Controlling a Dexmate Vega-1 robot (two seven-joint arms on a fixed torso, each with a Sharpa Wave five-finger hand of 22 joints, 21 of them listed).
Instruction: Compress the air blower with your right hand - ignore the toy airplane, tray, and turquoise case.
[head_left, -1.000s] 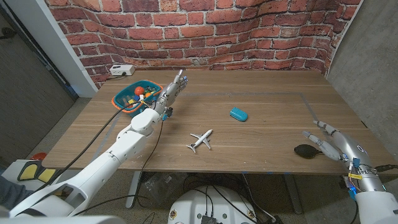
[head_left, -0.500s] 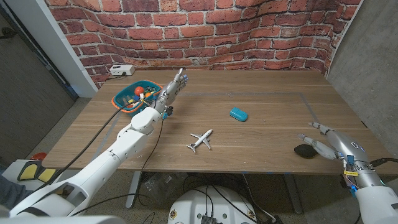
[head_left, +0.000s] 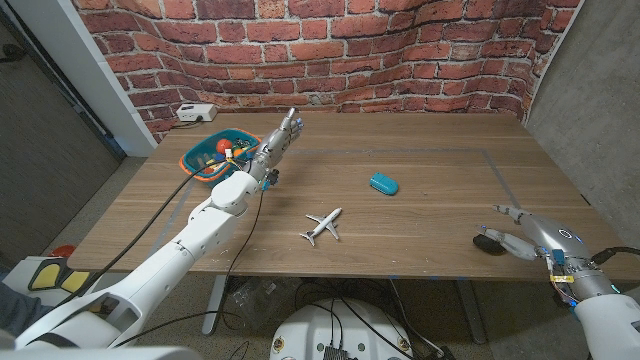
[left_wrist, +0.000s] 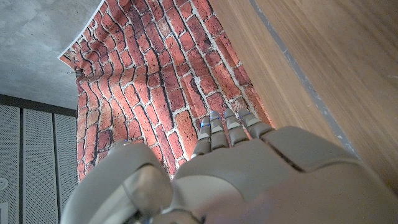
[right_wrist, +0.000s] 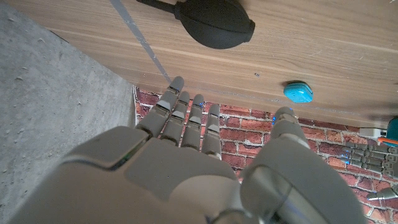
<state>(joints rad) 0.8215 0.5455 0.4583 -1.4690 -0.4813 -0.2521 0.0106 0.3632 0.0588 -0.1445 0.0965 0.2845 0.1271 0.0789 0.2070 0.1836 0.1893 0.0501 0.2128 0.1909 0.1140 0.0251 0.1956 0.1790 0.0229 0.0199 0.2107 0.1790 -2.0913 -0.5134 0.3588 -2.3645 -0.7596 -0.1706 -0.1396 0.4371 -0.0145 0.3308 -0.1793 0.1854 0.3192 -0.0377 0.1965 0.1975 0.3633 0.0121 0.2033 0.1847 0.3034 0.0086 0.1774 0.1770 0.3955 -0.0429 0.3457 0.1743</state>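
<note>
I see the blower (head_left: 490, 241) lying on the table (head_left: 430, 170) near its right front corner, a black rubber bulb with its nozzle along the wood; the right wrist view (right_wrist: 214, 23) shows only part of it, apart from the fingers. My right hand (head_left: 530, 236) sits just beside the blower, on the side away from the plane (head_left: 322, 224). Its fingers (right_wrist: 186, 115) are spread and straight, holding nothing, and in the head view the fingertips reach toward the bulb, but I cannot tell from that view whether they touch it.

Taking the blower as my mark: the plane lies well apart from it toward the robot's left, near the front middle of the table. The case (head_left: 383, 183) lies farther back from the blower and also to the left, between the plane and the brick wall (head_left: 400, 50). The tray (head_left: 210, 155) sits far across from the blower, at the table's back left.

My left hand (head_left: 279, 137) is stretched out just beside the tray, fingers (left_wrist: 227, 127) straight and close together, holding nothing.
</note>
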